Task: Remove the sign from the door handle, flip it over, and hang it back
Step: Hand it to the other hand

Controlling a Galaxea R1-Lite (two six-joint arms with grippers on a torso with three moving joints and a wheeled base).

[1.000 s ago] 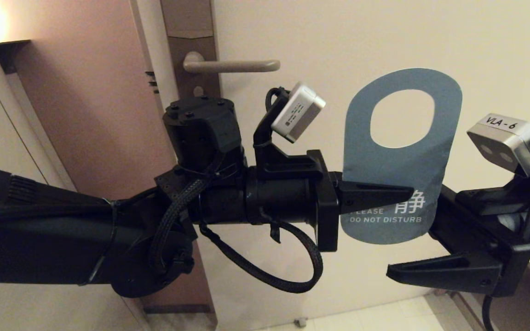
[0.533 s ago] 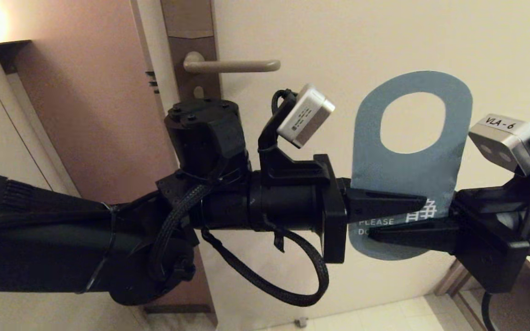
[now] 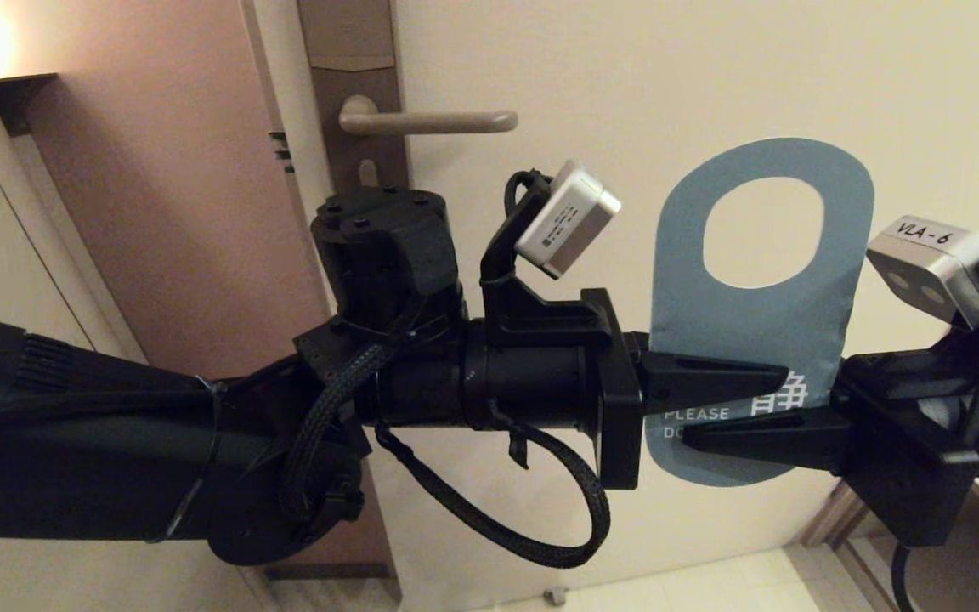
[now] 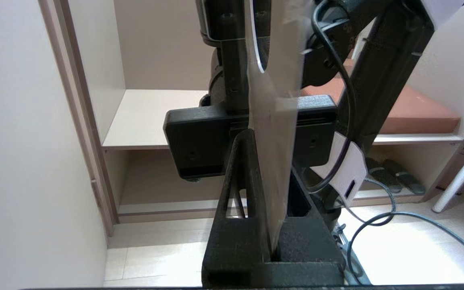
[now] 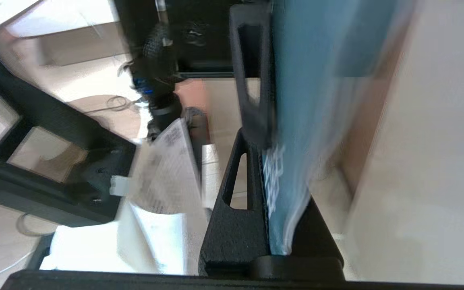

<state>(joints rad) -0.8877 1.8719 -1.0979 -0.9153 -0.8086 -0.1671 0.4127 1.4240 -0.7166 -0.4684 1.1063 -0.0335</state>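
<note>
The sign (image 3: pixel 761 314), teal-blue side toward me with white "PLEASE DO NOT DISTURB", is held upright in the air, oval hole at the top. It is off the door handle (image 3: pixel 430 121), which sits to the upper left on its brown lock plate (image 3: pixel 358 51). My left gripper (image 3: pixel 753 378) reaches in from the left and is shut on the sign's lower half. My right gripper (image 3: pixel 710 440) comes from the right and is shut on the sign just beneath it. The left wrist view shows the sign (image 4: pixel 274 141) edge-on between the fingers; in the right wrist view the teal face (image 5: pixel 308 100) is pinched.
The cream door (image 3: pixel 625 68) stands right behind the sign. A small thumb-turn (image 3: pixel 366 172) sits under the handle, just above my left wrist. A pinkish wall (image 3: pixel 166 212) lies to the left, and pale floor tiles (image 3: pixel 710 586) show below.
My right gripper, open a second ago, moved up and closed on the sign's lower end. The sign and left gripper drifted slightly right and down.
</note>
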